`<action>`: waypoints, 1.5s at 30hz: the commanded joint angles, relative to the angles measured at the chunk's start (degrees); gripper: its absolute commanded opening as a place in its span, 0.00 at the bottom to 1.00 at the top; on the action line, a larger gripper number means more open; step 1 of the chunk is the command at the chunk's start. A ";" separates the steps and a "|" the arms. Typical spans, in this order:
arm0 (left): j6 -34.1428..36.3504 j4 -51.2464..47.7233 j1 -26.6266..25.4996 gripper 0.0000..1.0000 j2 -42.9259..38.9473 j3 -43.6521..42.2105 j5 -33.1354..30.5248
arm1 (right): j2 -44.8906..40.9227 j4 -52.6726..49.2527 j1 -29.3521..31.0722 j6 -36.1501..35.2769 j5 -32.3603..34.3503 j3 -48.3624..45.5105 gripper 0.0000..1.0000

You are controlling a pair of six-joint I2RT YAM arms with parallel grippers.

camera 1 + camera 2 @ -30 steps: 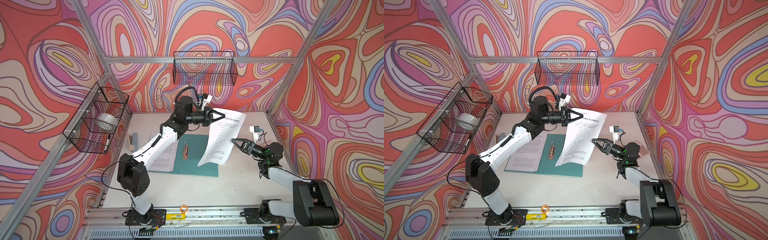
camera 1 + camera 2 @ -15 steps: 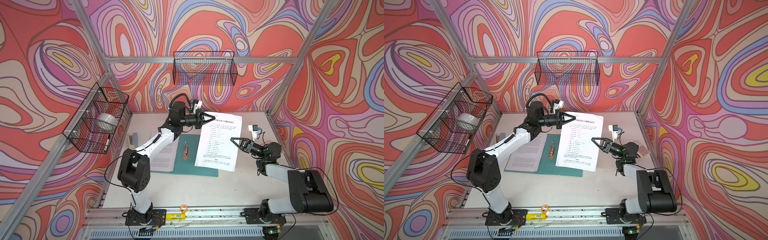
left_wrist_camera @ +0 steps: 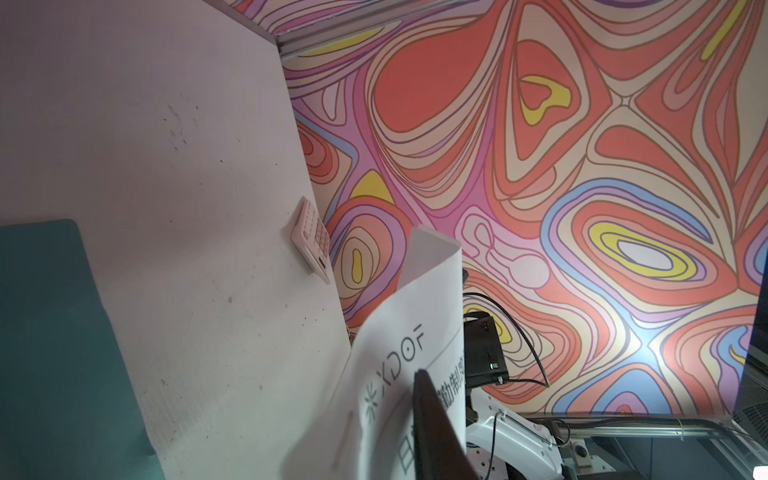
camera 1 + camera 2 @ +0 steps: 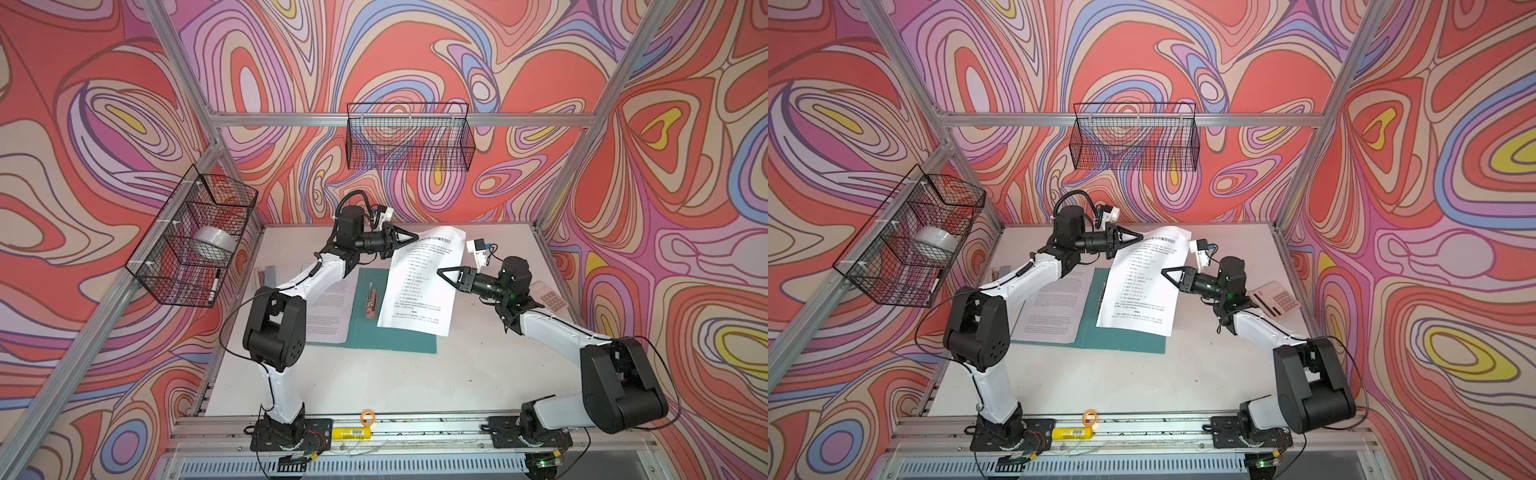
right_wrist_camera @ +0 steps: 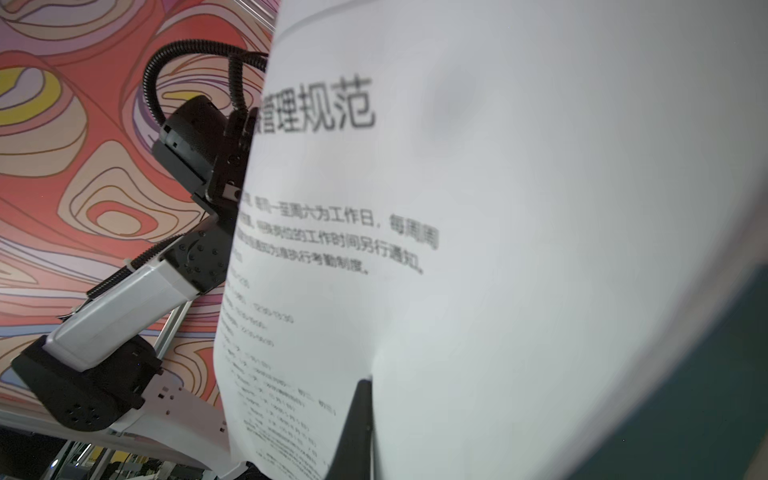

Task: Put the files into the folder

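Sheet [image 4: 419, 286] hangs long-axis down over folder [image 4: 374, 338]; R claw [image 4: 441, 272] pinches its side edge, L claw [image 4: 414, 237] at top corner, grip unclear.

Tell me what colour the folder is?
The folder is teal green, best seen in a top view.

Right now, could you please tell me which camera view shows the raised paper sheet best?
Both top views: the sheet appears almost whole, text and edges, partly over the folder. The left wrist view catches only its curled top corner; the right wrist view gives a blurred close-up of part.
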 commanded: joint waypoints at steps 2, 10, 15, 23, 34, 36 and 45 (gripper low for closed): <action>2.06 -0.24 0.75 0.23 3.84 0.04 -0.11 | 7.48 -11.57 1.73 -1.22 9.27 0.68 0.00; 9.34 -5.09 3.56 0.39 8.13 -0.09 -2.53 | 21.18 -7.10 4.79 3.03 11.83 3.78 0.00; 8.24 -2.97 4.49 0.38 11.33 0.68 -1.78 | 27.08 -7.29 6.01 3.86 12.26 7.33 0.00; 8.48 -3.24 4.73 0.37 13.26 1.82 -1.38 | 30.07 -8.27 6.27 2.36 12.79 8.78 0.00; 22.51 -21.86 4.93 0.38 12.70 5.43 -9.50 | 27.89 0.33 6.80 6.24 8.21 8.22 0.00; 28.89 -30.02 4.94 0.42 14.17 9.12 -15.71 | 27.76 -1.11 6.75 4.56 8.17 8.70 0.00; 37.82 -42.49 5.64 0.47 20.07 15.33 -27.58 | 29.95 -1.15 6.80 3.33 7.22 9.13 0.00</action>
